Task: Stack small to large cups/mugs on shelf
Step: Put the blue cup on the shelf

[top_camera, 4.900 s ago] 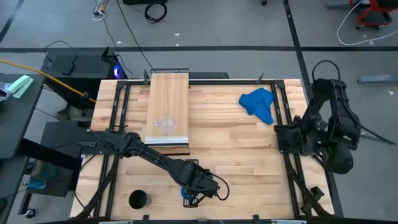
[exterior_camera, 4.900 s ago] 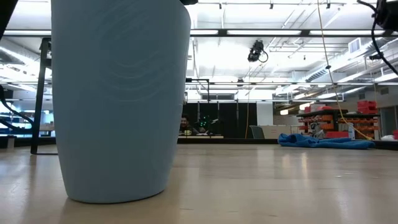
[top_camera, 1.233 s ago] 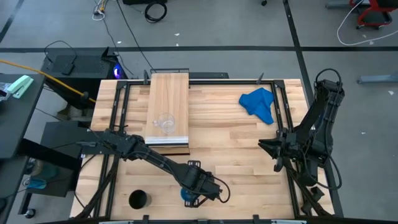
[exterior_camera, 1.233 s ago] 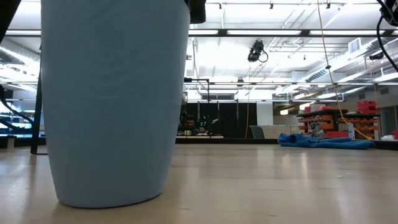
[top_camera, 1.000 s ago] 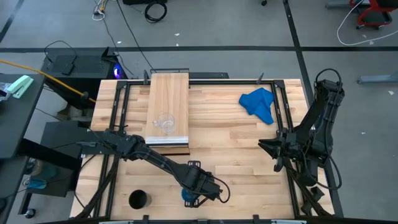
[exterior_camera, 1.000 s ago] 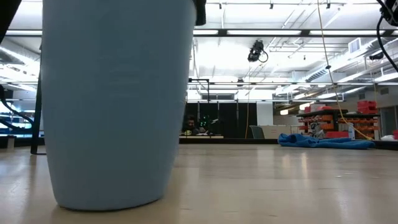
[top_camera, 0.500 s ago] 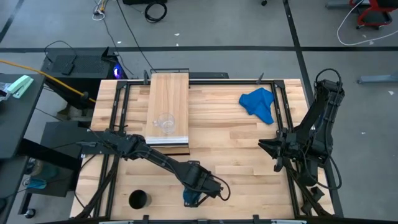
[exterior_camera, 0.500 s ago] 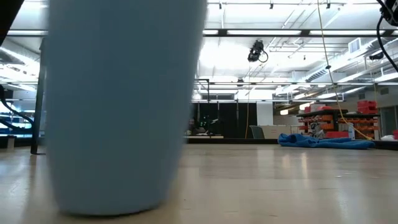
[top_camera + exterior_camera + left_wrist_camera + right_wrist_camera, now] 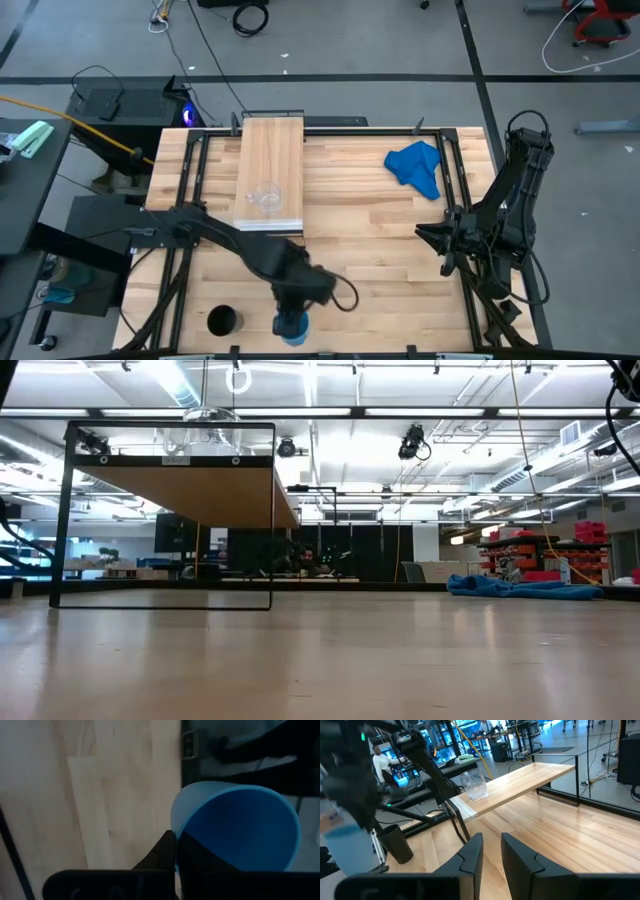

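Note:
The bright-blue cup [image 9: 291,330] is up in my left gripper [image 9: 292,314] above the table's near edge; the left wrist view looks into its mouth [image 9: 240,825]. The low view does not show it. The clear glass cup [image 9: 264,197] stands on the near end of the light-wood shelf [image 9: 272,150], and shows there in the low view [image 9: 205,420] too. The black cup [image 9: 222,321] stands on the tabletop near the near-left corner. My right gripper [image 9: 422,240] waits open at the table's right side, touching nothing. My left gripper holds the blue cup by its rim [image 9: 174,820], one finger [image 9: 164,851] outside the wall and the other [image 9: 200,862] inside the mouth. The fingers come from above. The cup hangs upright below them, lifted clear of the table.
A crumpled blue cloth [image 9: 415,167] lies toward the far-right corner. Dark frame rails [image 9: 455,190] run along the table's left and right sides. Bare butcher-block tabletop [image 9: 380,250] lies between the shelf and the right arm. A person [image 9: 381,760] stands beyond the table.
My left gripper has risen with the blue cup. The cup, which stood on the table filling the low view's left side, has been lifted clear and out of that view, uncovering the shelf behind it.

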Controlling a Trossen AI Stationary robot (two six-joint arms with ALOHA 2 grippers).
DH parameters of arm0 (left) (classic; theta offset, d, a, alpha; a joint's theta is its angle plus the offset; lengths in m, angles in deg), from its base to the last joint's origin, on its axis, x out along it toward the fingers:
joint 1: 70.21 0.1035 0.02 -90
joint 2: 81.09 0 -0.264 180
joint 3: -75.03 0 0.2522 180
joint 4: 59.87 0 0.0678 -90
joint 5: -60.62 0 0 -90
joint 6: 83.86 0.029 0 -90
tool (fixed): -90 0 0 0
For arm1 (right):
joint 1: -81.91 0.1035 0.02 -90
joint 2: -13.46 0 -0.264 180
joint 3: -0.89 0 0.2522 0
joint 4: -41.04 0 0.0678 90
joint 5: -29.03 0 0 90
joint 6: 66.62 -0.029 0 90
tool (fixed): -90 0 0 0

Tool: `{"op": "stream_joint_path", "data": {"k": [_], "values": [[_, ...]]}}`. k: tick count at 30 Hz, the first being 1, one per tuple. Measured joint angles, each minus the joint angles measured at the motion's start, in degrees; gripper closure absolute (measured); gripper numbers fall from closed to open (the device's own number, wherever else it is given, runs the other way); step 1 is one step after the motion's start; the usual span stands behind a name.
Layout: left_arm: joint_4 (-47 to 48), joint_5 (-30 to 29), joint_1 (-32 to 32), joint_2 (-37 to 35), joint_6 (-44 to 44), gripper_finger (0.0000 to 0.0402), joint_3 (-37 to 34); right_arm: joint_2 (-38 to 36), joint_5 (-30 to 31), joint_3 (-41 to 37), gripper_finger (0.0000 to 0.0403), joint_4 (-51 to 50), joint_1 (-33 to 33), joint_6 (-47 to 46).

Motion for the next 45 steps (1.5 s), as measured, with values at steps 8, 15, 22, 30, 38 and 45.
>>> {"op": "stream_joint_path", "data": {"k": [8,15,22,30,38,45], "values": [[-2.2,-5.9,4.2,-10.2,-3.2,0.0392,0.0,0.0,0.0,0.0,0.0328,0.0,0.0,0.0],[-6.7,-7.4,9.2,-15.8,0.2,0.0392,0.0,0.0,0.0,0.0,0.0328,0.0,0.0,0.0],[-8.6,-8.7,16.1,-20.7,6.6,0.0392,0.0,0.0,0.0,0.0,0.0328,0.0,0.0,0.0],[-7.3,-11.8,27.8,-25.7,16.5,0.0392,0.0,0.0,0.0,0.0,0.0328,0.0,0.0,0.0],[4.1,-20.1,44.2,-26.4,28.1,0.0392,0.0,0.0,0.0,0.0,0.0328,0.0,0.0,0.0],[4.8,-18.0,54.5,-24.1,37.0,0.0392,-0.3,0.0,0.0,0.0,0.0328,0.0,0.0,0.0]]}}
